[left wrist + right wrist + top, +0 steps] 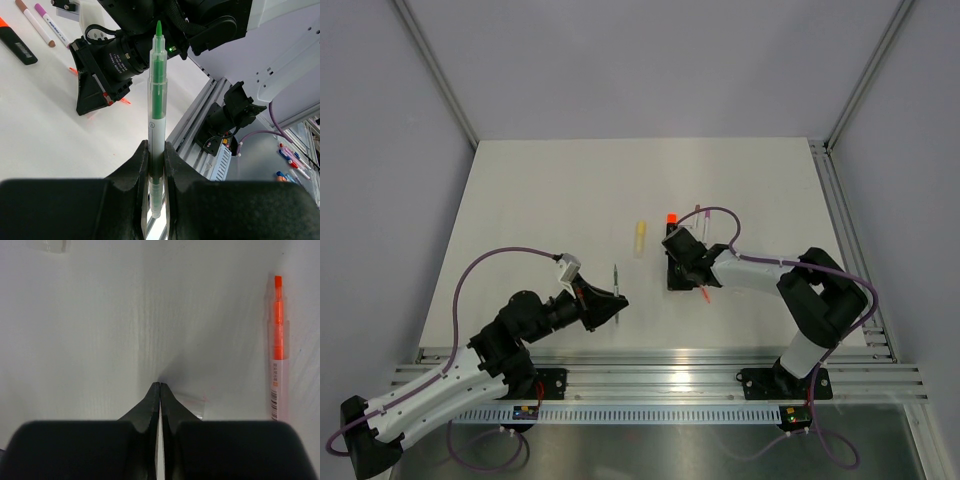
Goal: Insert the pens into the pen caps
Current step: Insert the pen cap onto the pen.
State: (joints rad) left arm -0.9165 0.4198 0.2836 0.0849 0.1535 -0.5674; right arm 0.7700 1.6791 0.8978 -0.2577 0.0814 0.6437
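Observation:
My left gripper (156, 150) is shut on a thin grey pen (157, 115) whose bare green tip points up and away; in the top view this pen (616, 279) juts from the left gripper (611, 303). My right gripper (160, 385) is shut, its tips pressed to the table, and a small clear cap (194, 408) lies against its right finger. To its right lies an orange-red pen (277, 355), uncapped. A pale yellow highlighter (640, 237) rests mid-table. A black highlighter (18, 43) with an orange end and two white pens (36, 24) lie beyond the right gripper (675, 283).
Another clear bit (55, 245) lies at the far left edge of the right wrist view. An aluminium rail (660, 375) runs along the table's near edge, and frame posts (435, 70) rise at the back corners.

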